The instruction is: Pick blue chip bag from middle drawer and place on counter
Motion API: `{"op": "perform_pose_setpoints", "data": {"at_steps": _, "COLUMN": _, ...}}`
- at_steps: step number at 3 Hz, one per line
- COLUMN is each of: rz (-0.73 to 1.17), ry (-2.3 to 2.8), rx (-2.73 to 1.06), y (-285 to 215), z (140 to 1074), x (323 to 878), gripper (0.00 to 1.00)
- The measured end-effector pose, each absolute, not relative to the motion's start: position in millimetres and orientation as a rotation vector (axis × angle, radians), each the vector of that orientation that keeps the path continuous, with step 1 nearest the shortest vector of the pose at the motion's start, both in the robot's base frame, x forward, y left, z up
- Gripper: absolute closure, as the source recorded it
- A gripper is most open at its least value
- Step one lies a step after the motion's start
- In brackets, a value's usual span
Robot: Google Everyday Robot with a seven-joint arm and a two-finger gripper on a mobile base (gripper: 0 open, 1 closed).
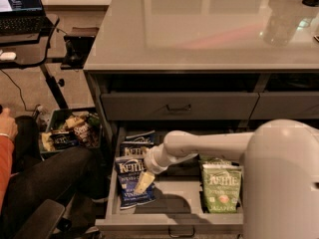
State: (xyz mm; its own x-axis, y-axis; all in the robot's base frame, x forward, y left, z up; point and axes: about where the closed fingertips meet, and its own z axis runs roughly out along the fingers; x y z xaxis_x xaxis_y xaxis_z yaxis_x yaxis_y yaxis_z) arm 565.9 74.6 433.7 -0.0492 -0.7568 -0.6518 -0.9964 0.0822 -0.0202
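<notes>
The middle drawer (174, 221) stands pulled open under the counter (199, 29). The blue chip bag (128, 189) lies at the drawer's left front, with white lettering low on its face. Two similar blue bags (135, 146) lie behind it. My gripper (144, 181) reaches in from the right at the end of the white arm (209, 146). It sits right on the blue chip bag's right half and covers part of its face. The bag rests on the drawer floor.
Green chip bags (222, 185) stand in the drawer's right part. The top drawer (179, 106) is closed. A floor bin of snacks (67, 131) sits left of the cabinet. A person's arm and leg (30, 183) are at the left, and a laptop on a dark side table (22, 29) is at the top left.
</notes>
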Motion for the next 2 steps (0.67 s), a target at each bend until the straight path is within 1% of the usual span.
{"op": "perform_pose_setpoints", "data": {"at_steps": 1, "rz": 0.622, "ry": 1.885, "rx": -1.751, "y": 82.6, "z": 428.5, "x": 560.9, "gripper": 0.15}}
{"op": "perform_pose_setpoints", "data": {"at_steps": 2, "rz": 0.622, "ry": 1.885, "rx": -1.751, "y": 82.7, "z": 428.4, "x": 560.9, "gripper": 0.37}}
